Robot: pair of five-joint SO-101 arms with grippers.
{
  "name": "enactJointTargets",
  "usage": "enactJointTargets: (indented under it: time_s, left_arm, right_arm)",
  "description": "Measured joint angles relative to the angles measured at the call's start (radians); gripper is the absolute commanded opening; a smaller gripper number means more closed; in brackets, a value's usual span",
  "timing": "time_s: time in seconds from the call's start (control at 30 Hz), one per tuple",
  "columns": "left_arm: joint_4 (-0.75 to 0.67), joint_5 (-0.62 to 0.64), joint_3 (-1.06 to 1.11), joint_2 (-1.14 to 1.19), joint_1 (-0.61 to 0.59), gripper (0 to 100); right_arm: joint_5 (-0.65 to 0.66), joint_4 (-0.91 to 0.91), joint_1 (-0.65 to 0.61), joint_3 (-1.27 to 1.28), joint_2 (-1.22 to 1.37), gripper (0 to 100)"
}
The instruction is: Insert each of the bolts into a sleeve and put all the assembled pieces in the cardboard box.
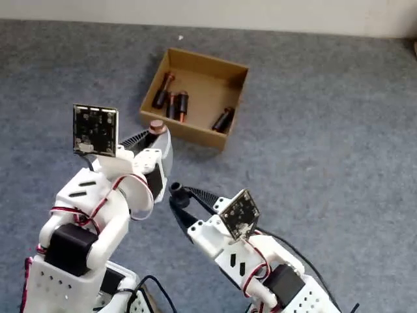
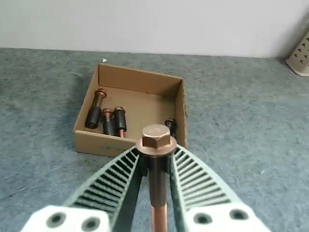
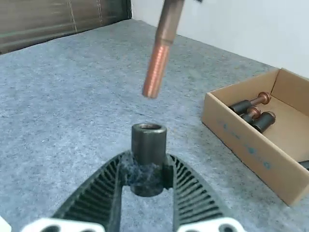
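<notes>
— Any print you can read from there?
— None that I can make out. I see faint blue marks (image 3: 250, 150) on the outer wall of the cardboard box (image 3: 236, 128), too small to read.

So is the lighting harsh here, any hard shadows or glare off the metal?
High view: soft, even light, no hard shadows on the carpet. Left wrist view: a mild sheen on the head of the bolt, a soft shadow beside the cardboard box. Right wrist view: the bolt's copper shank gleams gently; the sleeve looks dull.
</notes>
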Motion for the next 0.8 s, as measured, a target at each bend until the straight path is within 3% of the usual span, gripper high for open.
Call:
enactJointTargets:
  time_s: [0.23, 0.8]
  left_arm:
    - [-0.074, 0.000, 0.097, -0.003, 0.006, 8]
    - [-0.080, 0.003, 0.095, -0.043, 0.051, 8]
  right_arm:
    - [0.000, -0.038, -0.021, 0.000, 0.000, 0.4]
    - [0.000, -0.044, -0.023, 0.066, 0.000, 0.4]
